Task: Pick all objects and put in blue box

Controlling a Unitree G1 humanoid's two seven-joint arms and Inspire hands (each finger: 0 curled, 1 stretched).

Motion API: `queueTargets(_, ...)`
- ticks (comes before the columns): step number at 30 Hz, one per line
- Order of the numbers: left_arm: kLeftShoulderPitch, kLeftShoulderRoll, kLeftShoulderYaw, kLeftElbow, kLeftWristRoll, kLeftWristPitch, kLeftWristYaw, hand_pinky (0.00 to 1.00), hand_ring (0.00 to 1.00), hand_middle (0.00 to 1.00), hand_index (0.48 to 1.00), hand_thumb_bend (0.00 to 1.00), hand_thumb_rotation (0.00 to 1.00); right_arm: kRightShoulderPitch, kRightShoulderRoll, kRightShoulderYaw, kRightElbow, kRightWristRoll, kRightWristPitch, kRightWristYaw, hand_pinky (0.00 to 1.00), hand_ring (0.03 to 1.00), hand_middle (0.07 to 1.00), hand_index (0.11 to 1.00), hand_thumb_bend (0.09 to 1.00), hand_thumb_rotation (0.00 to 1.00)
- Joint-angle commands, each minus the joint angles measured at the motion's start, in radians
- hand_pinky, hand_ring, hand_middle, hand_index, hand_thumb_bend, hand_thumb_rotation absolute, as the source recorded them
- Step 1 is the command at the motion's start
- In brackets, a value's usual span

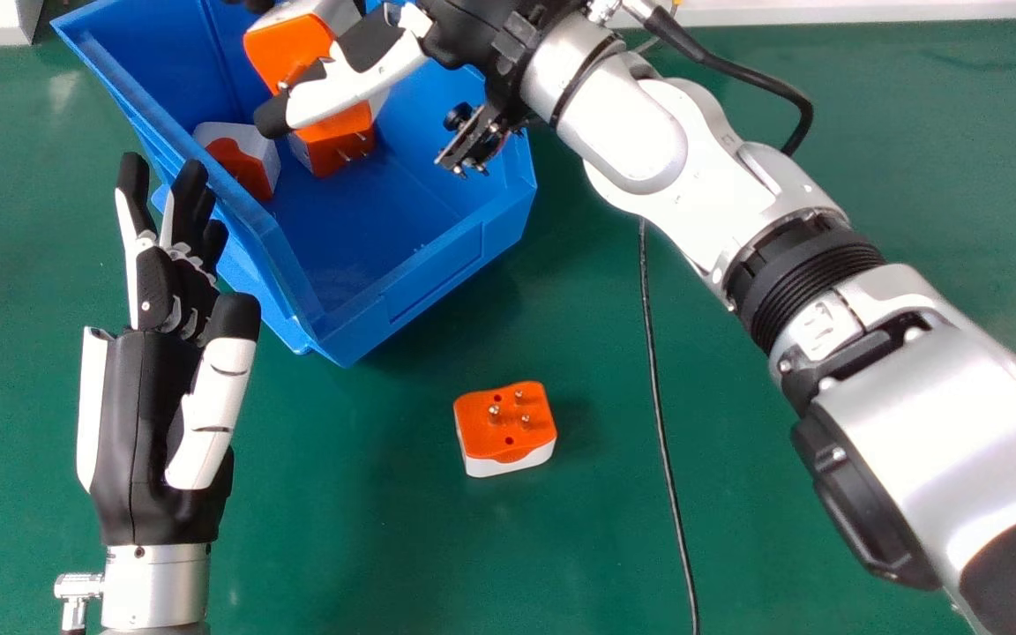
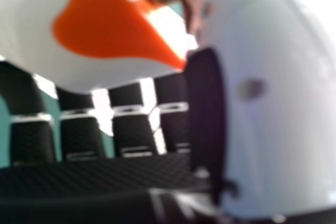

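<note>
Silver right forearm (image 1: 914, 388) seen nearest in head view. Orange-white adapter (image 1: 283, 44) held by partly curled right hand (image 1: 354, 79); two adapters (image 1: 333, 145) contained below in blue box (image 1: 464, 256); loose adapter (image 1: 504, 423) seen on worktop (image 1: 367, 547), nearer robot than hand; left hand (image 1: 151, 397) relaxed beside box. Right hand view: adapter gripped between thumb and fingers.

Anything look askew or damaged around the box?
On the green table, the blue box sits skewed to its far edge and a stray-looking black cable runs past the orange plug adapter. I see no damage.

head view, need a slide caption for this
The right hand holds an orange-and-white plug adapter over the blue box while another lies on the green table.
</note>
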Motion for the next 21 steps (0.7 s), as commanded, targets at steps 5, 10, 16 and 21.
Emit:
queueTargets(5, -0.002, 0.002, -0.005, -0.011, 0.006, -0.032, 0.001, 1.0, 1.0, 0.99, 0.956, 0.6, 0.72, -0.061, -0.005, -0.008, 0.0, 0.019, -0.01, -0.001, 0.33, 0.42, 0.494, 0.508, 0.499, 0.0)
queueTargets(10, -0.001, 0.004, -0.008, -0.011, 0.001, -0.029, -0.002, 1.0, 1.0, 0.99, 0.94, 0.59, 0.72, -0.066, -0.002, -0.028, 0.007, 0.057, 0.009, 0.1, 0.37, 0.47, 0.536, 0.547, 0.584, 0.0)
queueTargets(16, 0.001, 0.002, -0.008, -0.016, 0.005, -0.028, 0.002, 1.0, 1.0, 0.98, 0.924, 0.56, 0.71, -0.061, -0.008, -0.046, -0.002, 0.086, 0.023, 0.192, 0.54, 0.646, 0.687, 0.677, 0.785, 0.03)
queueTargets(21, -0.002, 0.002, -0.008, -0.009, -0.002, -0.03, -0.003, 1.0, 1.0, 0.98, 0.914, 0.54, 0.7, -0.061, -0.017, -0.044, -0.005, 0.084, 0.02, 0.227, 0.69, 0.782, 0.812, 0.797, 0.913, 0.09)
